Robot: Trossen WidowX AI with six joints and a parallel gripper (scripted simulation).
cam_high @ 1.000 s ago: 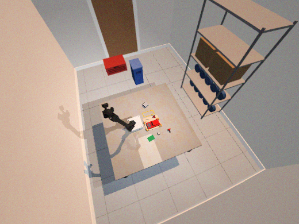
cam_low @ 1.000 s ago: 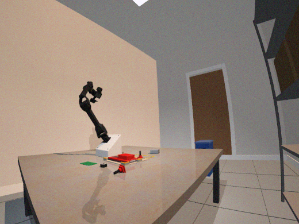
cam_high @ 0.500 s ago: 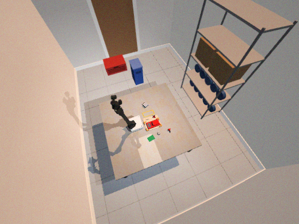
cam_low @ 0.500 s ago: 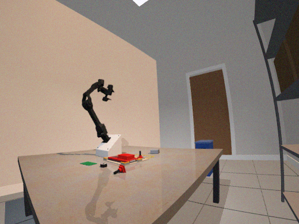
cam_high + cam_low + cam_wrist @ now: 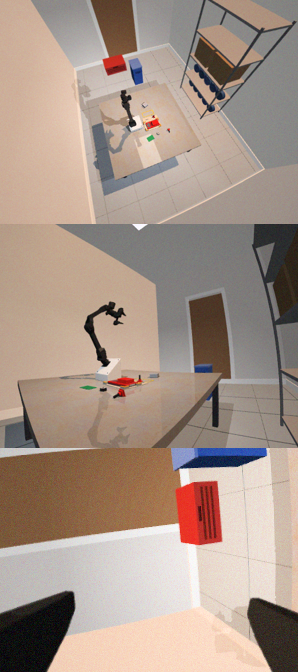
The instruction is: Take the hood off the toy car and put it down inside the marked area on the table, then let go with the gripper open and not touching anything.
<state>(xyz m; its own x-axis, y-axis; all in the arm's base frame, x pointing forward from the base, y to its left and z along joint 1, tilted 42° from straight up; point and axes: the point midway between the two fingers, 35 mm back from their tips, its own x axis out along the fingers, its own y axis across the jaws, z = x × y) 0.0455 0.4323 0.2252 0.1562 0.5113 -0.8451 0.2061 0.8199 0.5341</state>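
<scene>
The toy car [image 5: 155, 122] [image 5: 126, 381] is red, with a raised red block and a small grey patch on top, and sits in a pale frame with orange corners. The hood cannot be told apart from the rest of its red body at this size. A thin yellow outline [image 5: 148, 111], probably the marked area, lies on the table just behind the car; nothing shows inside it. My gripper [image 5: 124, 319] [image 5: 161, 604] is open and empty, high above the table and well clear of the car. The wrist view shows neither car nor outline.
The white arm base [image 5: 135, 124] [image 5: 109, 370] stands beside the car. A green patch [image 5: 150, 138] [image 5: 87, 387], a small dark piece [image 5: 158, 133] [image 5: 103, 389] and a red-and-black piece [image 5: 169, 130] [image 5: 121, 393] lie near it. A grey block [image 5: 144, 105] [image 5: 154, 375] lies beyond the outline.
</scene>
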